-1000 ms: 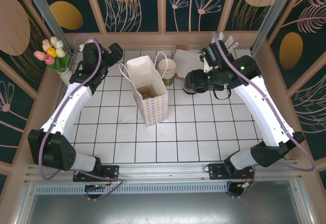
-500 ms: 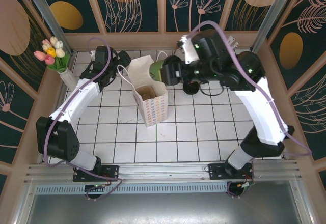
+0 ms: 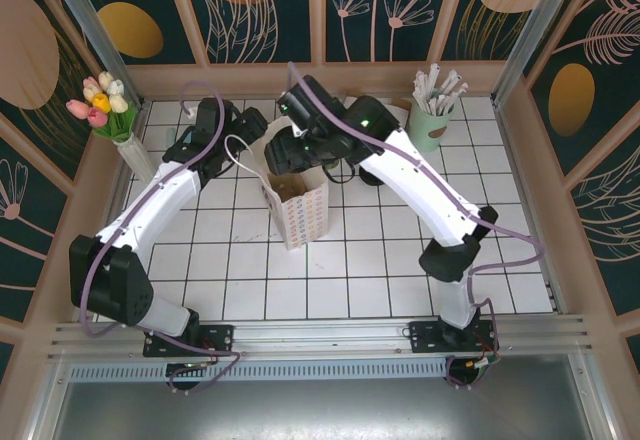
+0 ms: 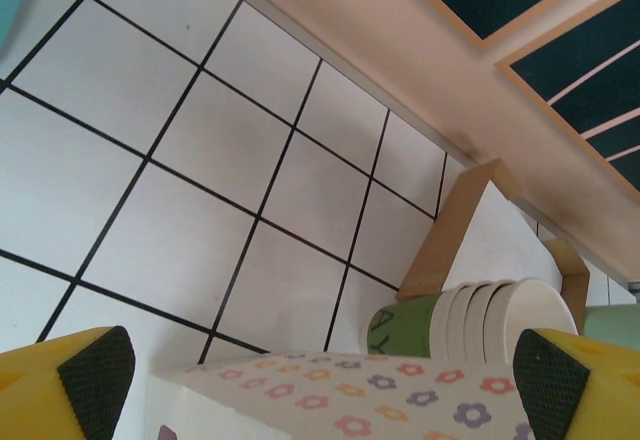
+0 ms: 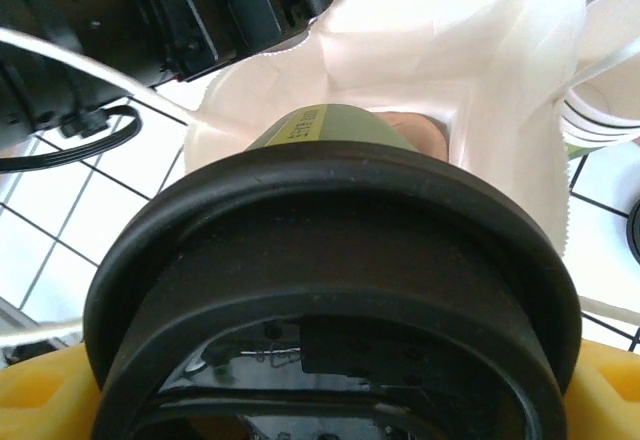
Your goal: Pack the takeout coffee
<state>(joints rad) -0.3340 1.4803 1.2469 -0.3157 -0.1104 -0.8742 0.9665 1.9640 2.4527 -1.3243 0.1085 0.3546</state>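
My right gripper (image 5: 320, 405) had its yellow fingers (image 5: 35, 400) set wide, clamped on either side of the takeout coffee (image 5: 330, 260). The cup's black lid faced the wrist camera and its green base pointed away, at the open mouth of the white paper bag (image 5: 470, 70). The cup's long axis ran roughly down into the bag, so I judged that a straight lowering came next. My left gripper (image 4: 320, 385), fingers fully apart and empty, hovered just beside the bag's flowered wall, farther from the cup.

Tulips (image 3: 100, 100) stand far left; a mint cup (image 3: 428, 128) (holding wrapped straws (image 3: 438, 85)) far right.
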